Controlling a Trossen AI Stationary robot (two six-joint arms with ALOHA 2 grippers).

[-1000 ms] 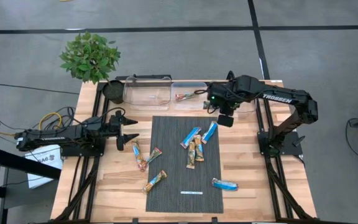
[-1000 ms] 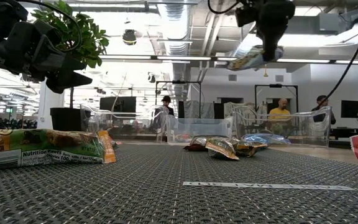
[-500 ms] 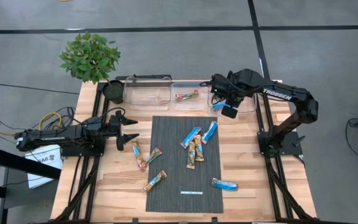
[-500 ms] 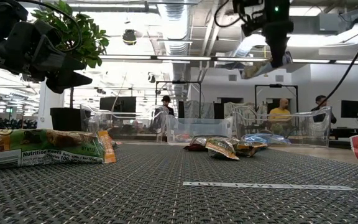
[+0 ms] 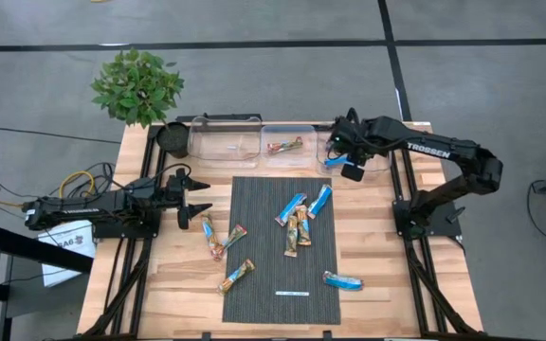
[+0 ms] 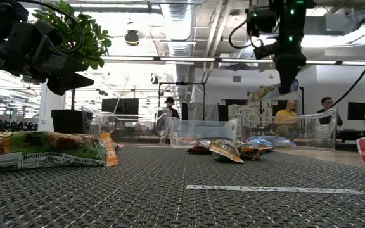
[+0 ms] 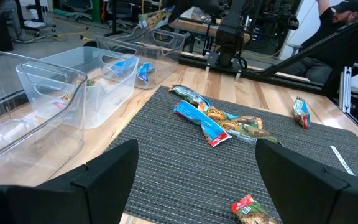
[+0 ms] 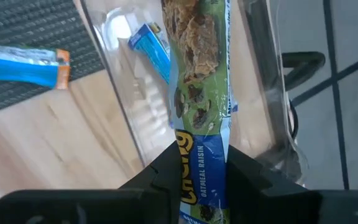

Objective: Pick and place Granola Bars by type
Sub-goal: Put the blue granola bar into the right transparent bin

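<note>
My right gripper is over the right-hand clear bin at the table's far edge. It is shut on a blue-and-green granola bar. A blue bar lies inside that bin. The middle bin holds a tan-orange bar. Several more bars lie on the dark mat and beside it: blue ones, tan ones and one at the mat's right edge. At the table's left my left gripper waits, open and holding nothing. My right gripper pinches the granola bar near its blue end between its two fingers. The fingers slant steeply down from above and lie along the bar. The bar reaches out past the fingertips and hangs tilted, lifted clear above the right-hand bin.
A third clear bin stands at the far left of the row, next to a dark pot. A leafy plant stands behind it. A thin white strip lies on the mat's near part. Bare wood flanks the mat.
My right gripper has carried the bar toward the table's far right corner and downward. It has come lower above the right-hand bin. The bar stays in the hold and hangs lower.
</note>
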